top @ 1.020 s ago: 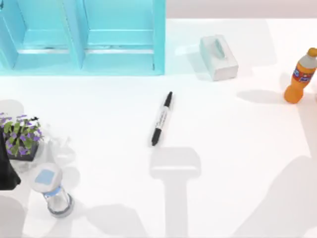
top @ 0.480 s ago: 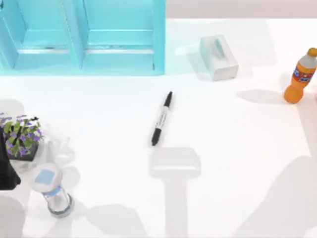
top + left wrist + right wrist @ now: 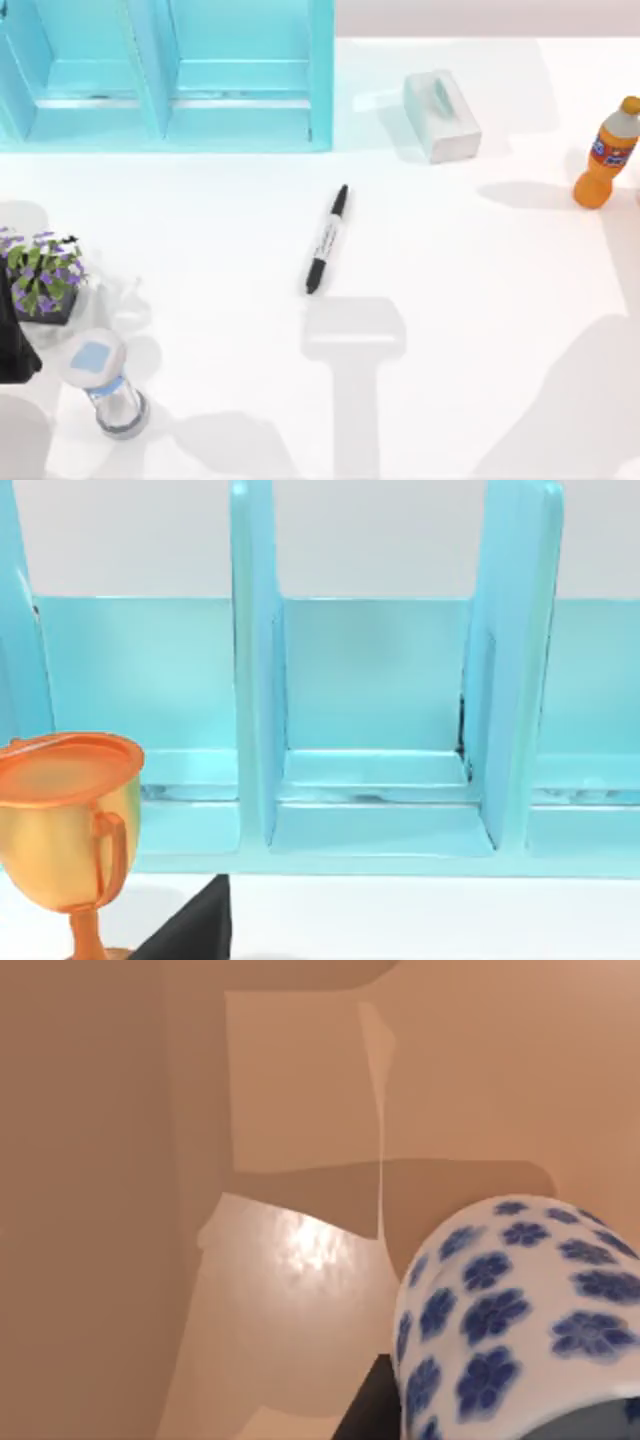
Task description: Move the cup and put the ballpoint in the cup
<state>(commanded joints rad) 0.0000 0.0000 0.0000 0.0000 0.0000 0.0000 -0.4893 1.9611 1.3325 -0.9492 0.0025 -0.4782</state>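
A: Where was the ballpoint [image 3: 327,240]?

B: It lay flat on the white surface [image 3: 480,330] in the middle of the top view, slanted, one end toward the blue rack [image 3: 165,75]. Nothing touched it. The tissue box [image 3: 441,115] and the orange bottle [image 3: 605,153] stood well apart from it.

A: And the cup [image 3: 520,1320]?

B: The right wrist view had it very close to the camera, white with blue flowers, and behind it were tan walls rather than the surface. It may have been carried in that arm's hold, but I couldn't tell whether the right fingers were clenched on it or released.

A: The left arm?

B: A dark part of it sat at the left edge of the top view, beside the potted plant [image 3: 42,275] and the glass jar [image 3: 105,385]. Its wrist camera faced the rack and an orange trophy [image 3: 70,830]. Its fingers I couldn't judge either.

A: How should the step go?

B: In my judgement, bring the cup in upright and set it on bare surface near the pen, mouth up, clear of the bottle. Then take the pen mid-barrel and lower it in end first.
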